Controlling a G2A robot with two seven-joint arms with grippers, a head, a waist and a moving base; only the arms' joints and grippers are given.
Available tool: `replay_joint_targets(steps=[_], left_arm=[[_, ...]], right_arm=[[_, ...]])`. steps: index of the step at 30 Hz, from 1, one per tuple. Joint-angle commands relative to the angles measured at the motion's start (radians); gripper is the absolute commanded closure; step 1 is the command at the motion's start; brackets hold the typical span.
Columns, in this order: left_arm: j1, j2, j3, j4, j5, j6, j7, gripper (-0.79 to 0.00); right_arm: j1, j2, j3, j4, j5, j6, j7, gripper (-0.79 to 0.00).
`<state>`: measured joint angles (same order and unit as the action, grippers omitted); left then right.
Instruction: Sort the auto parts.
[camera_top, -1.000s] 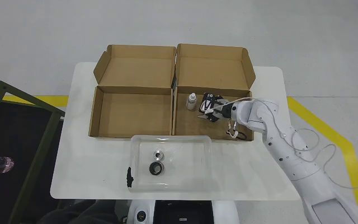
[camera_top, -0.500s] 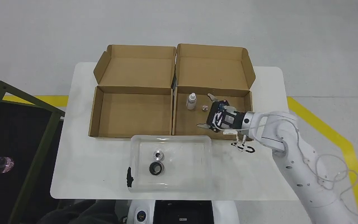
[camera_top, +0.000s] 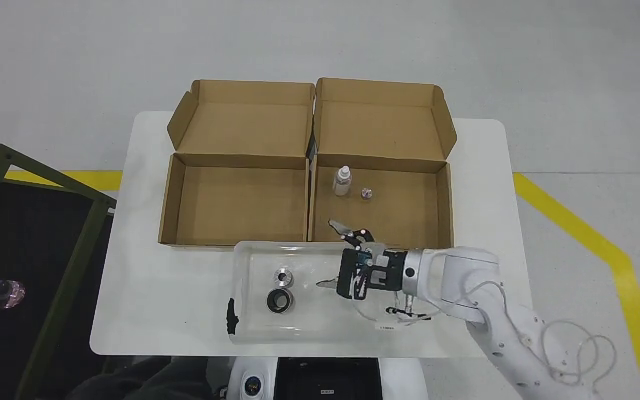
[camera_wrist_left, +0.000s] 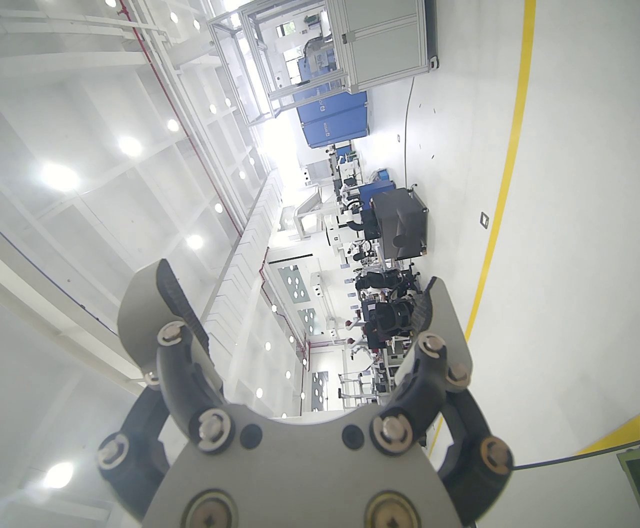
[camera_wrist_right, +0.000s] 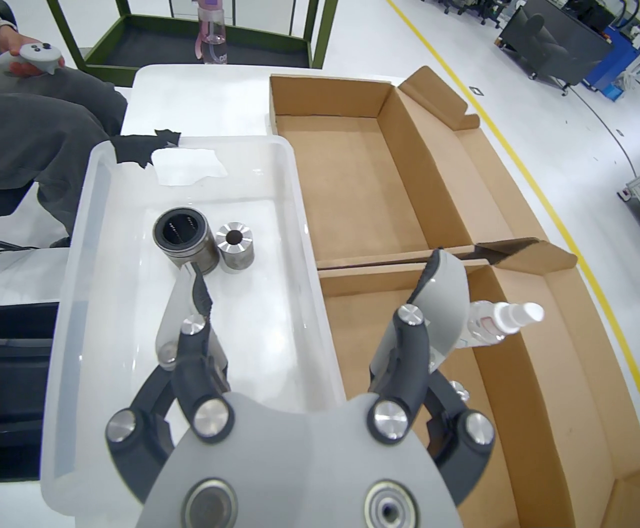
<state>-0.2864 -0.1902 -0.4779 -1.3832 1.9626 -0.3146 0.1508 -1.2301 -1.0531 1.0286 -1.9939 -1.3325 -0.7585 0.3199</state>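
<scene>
A large steel cylinder with a dark hollow bore (camera_wrist_right: 182, 240) and a smaller steel cylinder with a dark hole in its notched top (camera_wrist_right: 234, 245) stand upright just beside each other, perhaps touching. They sit in a clear plastic bin (camera_wrist_right: 75, 300) at the near edge of the white counter (camera_top: 150, 300).

The right end effector (camera_wrist_right: 317, 265) hangs over the bin's right part, its two fingers spread wide and holding nothing. Seen from above, with twelve o'clock at the counter's far edge, both cylinders lie near it at about eight o'clock. The pair is not yet between the fingers.

At twelve o'clock from the bin sit two open brown cardboard boxes: the left one (camera_top: 235, 205) bare, the right one (camera_top: 410, 215) holding a small white spray bottle (camera_top: 342, 180).

Both parts look rigid, smooth and heavy for their size, so likely slippery. A hold across the round side wall, about mid-height, seems safest. Standing so close, the parts should be approached from their free sides.

The left end effector (camera_wrist_left: 300, 280) points out across the room, tilted slightly up, fingers also wide apart and empty.
</scene>
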Motion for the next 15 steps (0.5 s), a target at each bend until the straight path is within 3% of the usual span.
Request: replay_joint_targets(steps=[1,11,15], left_arm=[[0.000,0.000,0.000,0.000,0.000,0.000,0.000,-0.785],[0.000,0.000,0.000,0.000,0.000,0.000,0.000,-0.785],[0.000,0.000,0.000,0.000,0.000,0.000,0.000,-0.785]], right_arm=[[0.006,-0.005,-0.034,0.007,-0.011,0.008,0.000,-0.699],[0.072,-0.043,-0.194,0.074,-0.035,0.057,0.022,-0.628],[0.097,-0.057,-0.237,0.101,-0.040,0.072,0.038,-0.520]])
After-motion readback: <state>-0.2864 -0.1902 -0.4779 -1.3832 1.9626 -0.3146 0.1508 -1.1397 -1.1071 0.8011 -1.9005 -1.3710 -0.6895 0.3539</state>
